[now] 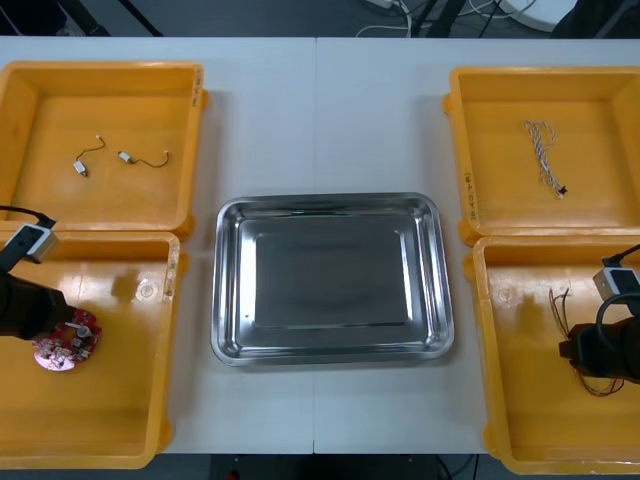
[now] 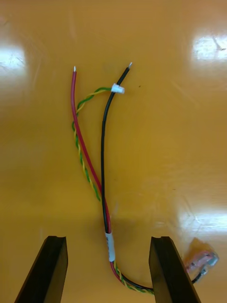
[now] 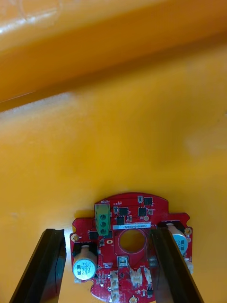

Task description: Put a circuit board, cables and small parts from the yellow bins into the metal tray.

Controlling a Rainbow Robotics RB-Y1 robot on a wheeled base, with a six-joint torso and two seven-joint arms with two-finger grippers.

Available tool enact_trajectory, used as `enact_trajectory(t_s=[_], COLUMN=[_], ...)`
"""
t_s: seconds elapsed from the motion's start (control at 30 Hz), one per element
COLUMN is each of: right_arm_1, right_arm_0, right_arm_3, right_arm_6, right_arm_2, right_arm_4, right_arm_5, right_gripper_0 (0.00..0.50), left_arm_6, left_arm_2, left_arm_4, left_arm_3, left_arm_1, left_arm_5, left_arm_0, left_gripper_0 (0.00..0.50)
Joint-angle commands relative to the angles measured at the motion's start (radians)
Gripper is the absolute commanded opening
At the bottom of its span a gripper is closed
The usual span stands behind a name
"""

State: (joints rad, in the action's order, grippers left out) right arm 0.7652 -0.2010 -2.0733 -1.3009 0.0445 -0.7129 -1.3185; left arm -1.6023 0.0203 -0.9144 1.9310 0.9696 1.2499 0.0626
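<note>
A round red circuit board (image 1: 66, 342) lies in the near-left yellow bin (image 1: 115, 400). My left gripper (image 1: 58, 322) hangs over it, open; in the left wrist view the board (image 3: 127, 222) sits between the fingers (image 3: 49, 265), the other finger overlapping its edge. In the near-right yellow bin (image 1: 535, 400) my right gripper (image 1: 590, 352) stands open over a cable bundle (image 1: 560, 305). The right wrist view shows this bundle (image 2: 103, 180), a red wire, a black wire and a twisted yellow-green pair, running between the open fingers (image 2: 165, 270). The metal tray (image 1: 330, 280) is bare and shiny.
The far-left yellow bin (image 1: 40, 110) holds two small metal parts (image 1: 80, 167) (image 1: 127, 157) with short wires. A twisted blue and white cable (image 1: 545, 155) lies in the far-right yellow bin (image 1: 500, 120). White table surrounds the tray.
</note>
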Motion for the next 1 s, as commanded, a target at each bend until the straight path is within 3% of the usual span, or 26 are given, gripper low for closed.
enact_trajectory(t_s=[0.03,0.43,1.0], right_arm_1=[-0.018,-0.026,-0.066], right_arm_0=[-0.018,-0.021,-0.041], right_arm_3=[0.016,0.033,0.033], right_arm_6=[-0.063,-0.069,-0.067], right_arm_2=[-0.034,-0.063,-0.064], right_arm_4=[0.024,0.105,0.139], right_arm_5=[0.05,0.076,0.079], right_gripper_0=[0.5,0.5,0.5], left_arm_6=[-0.087,-0.091,-0.088], left_arm_2=[-0.037,-0.066,-0.097], left_arm_4=[0.016,0.025,0.046], left_arm_3=[-0.032,-0.05,-0.052], left_arm_1=[0.05,0.057,0.058], left_arm_5=[-0.056,-0.09,-0.119], left_arm_0=[0.019,0.019,0.019], left_gripper_0=[0.5,0.5,0.5])
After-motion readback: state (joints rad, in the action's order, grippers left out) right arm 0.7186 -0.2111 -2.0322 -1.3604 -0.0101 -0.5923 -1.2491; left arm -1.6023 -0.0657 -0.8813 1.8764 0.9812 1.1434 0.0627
